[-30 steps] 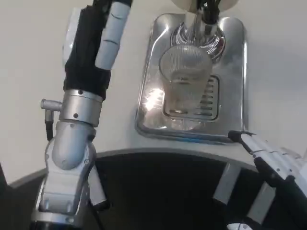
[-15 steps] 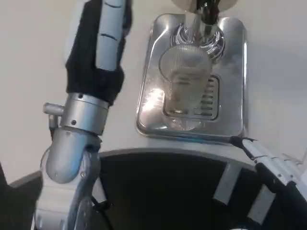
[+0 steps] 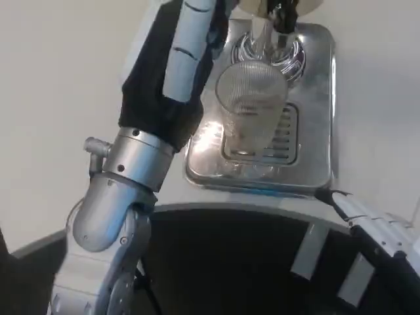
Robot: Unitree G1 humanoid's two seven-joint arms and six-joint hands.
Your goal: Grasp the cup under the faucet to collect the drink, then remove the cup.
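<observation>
Head view: I see the white table filling the upper part, with a dark curved edge below it nearest to me. On the table sits a shiny metal drip tray with a slotted grate in its middle. My left forearm rises from the lower left, silver at the wrist, and leads up to my left hand, which sits just beside the tray's left rim. I see its black side and one long white finger running up toward the top edge; the ends of the fingers are cut off by the frame, so I cannot tell whether they are spread or curled, or whether they touch anything. The hand lies close to the cup's left side, but I cannot tell if there is contact.

The cup, clear and ribbed, stands upright on the grate, directly below the chrome faucet at the tray's far end.

My right hand shows at the lower right, low by the dark edge and well apart from the tray's contents. Its white fingers lie extended together and hold nothing.
</observation>
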